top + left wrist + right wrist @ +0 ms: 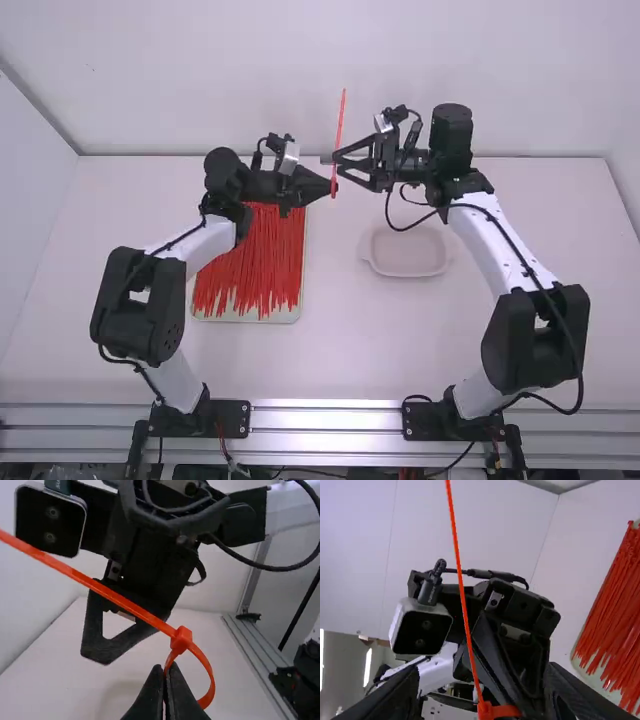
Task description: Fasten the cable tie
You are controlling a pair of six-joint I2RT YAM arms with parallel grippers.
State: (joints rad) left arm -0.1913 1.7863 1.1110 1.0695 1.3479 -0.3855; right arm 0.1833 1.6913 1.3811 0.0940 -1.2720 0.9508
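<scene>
The high camera is fixed above and behind both arms, well back, and looks forward and down over the whole white table (pixel 330 340), from its near edge to the far wall. The left wrist camera sits just behind the left gripper (pixel 164 672) and faces the right gripper (pixel 338 172) at very close range. The right wrist camera looks back at the left gripper, tilted up toward wall and ceiling. All three views share the orange cable tie (pixel 339 140) above the table's far middle; the high and right wrist views also share the tray of ties (pixel 250 270).
</scene>
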